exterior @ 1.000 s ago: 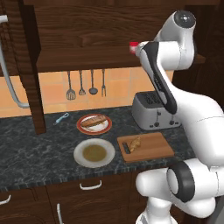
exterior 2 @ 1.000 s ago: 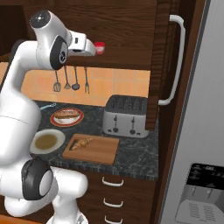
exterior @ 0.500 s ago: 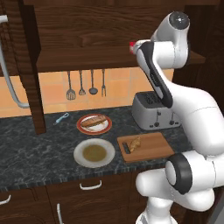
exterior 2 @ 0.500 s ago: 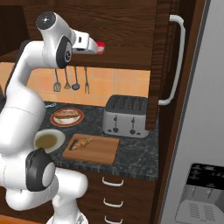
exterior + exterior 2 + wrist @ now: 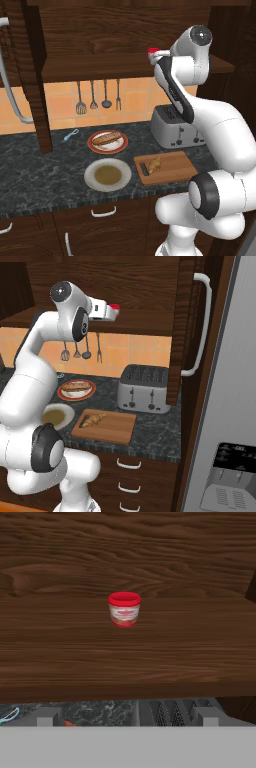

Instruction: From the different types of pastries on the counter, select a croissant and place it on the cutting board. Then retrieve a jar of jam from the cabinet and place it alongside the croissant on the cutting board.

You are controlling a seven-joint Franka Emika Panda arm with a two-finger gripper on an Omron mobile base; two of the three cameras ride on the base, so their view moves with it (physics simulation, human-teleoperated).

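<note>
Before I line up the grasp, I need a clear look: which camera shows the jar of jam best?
The hand view: the jar of jam stands centred, upright and unobstructed on the cabinet shelf. In the left base view just a red sliver peeks past the arm; in the right base view a red edge beyond the hand.

Cabinet: dark brown wood, clear grain, matt; its shelf same streaky wood. Jar of jam: red lid, smooth, plastic-looking, pale label on the side. Worktop: black-grey speckled stone, slight sheen. Cutting board: light wood, smooth, matt. Croissant: golden-brown, rough baked crust. Toaster: brushed grey metal, soft gloss. Backsplash: orange tiles, smooth. Hanging utensils: dark metal. Drawer handles: white, smooth. Robot arm: glossy white plastic shell, dark joints.
</note>
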